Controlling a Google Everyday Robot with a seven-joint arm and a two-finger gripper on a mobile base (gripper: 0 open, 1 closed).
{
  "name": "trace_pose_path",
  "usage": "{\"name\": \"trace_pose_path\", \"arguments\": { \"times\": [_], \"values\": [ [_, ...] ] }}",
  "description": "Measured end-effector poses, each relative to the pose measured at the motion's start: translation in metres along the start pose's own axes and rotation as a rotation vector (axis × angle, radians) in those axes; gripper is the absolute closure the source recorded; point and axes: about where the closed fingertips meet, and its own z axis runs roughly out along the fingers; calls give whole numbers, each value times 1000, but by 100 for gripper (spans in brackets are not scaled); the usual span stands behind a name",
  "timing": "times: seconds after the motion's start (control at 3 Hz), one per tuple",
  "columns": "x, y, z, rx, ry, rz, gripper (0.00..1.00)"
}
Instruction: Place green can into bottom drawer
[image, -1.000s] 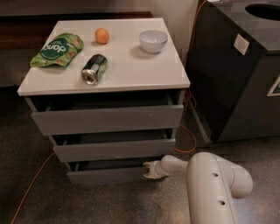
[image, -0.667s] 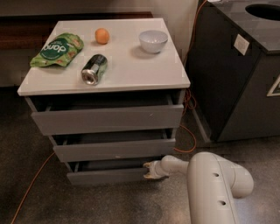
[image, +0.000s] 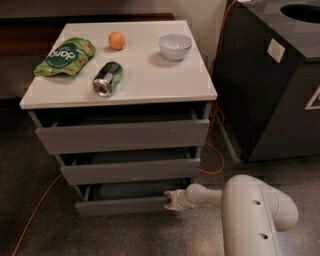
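Observation:
The green can (image: 107, 78) lies on its side on the white cabinet top (image: 165, 80), shiny silver end toward me. The bottom drawer (image: 122, 204), the lowest and narrowest grey drawer, is pulled out a little and shows a dark gap behind its front. My gripper (image: 170, 200) is low at the right end of that drawer's front, touching or nearly touching it, far below the can. The white arm (image: 250, 210) runs off to the lower right.
A green snack bag (image: 65, 55), an orange fruit (image: 116, 40) and a white bowl (image: 175, 46) sit on the cabinet top. The two upper drawers (image: 122, 135) stand slightly open. A dark bin (image: 272, 80) stands right; an orange cable (image: 212, 165) lies on the floor.

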Motion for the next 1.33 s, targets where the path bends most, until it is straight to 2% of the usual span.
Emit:
{"name": "trace_pose_path", "arguments": {
  "times": [0.33, 0.67, 1.0, 1.33],
  "values": [
    [-1, -1, -2, 0, 0, 0, 100],
    [-1, -1, -2, 0, 0, 0, 82],
    [-14, 34, -7, -16, -29, 23, 51],
    [-15, 32, -9, -16, -29, 23, 28]
  ]
}}
